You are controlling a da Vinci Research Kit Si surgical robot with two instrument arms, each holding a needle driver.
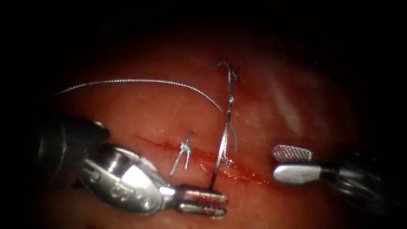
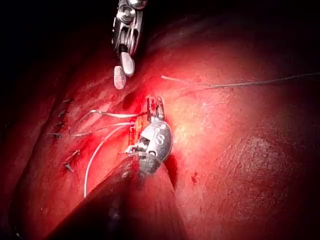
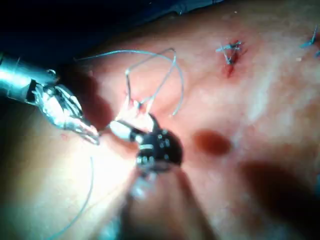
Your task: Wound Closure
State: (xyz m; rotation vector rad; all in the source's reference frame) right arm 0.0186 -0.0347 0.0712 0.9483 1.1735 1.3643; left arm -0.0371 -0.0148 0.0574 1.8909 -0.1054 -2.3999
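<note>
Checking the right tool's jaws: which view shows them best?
The endoscope view: the right tool sits right of the cut, jaws apart, holding nothing. The left wrist view shows it smaller, also open. The right wrist view is too glary.

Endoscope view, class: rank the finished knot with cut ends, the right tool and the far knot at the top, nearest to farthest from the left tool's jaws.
From the left tool:
1. Finished knot, just above, on the cut.
2. Right tool, across the cut, right side, jaws open.
3. Far knot, top.
</note>
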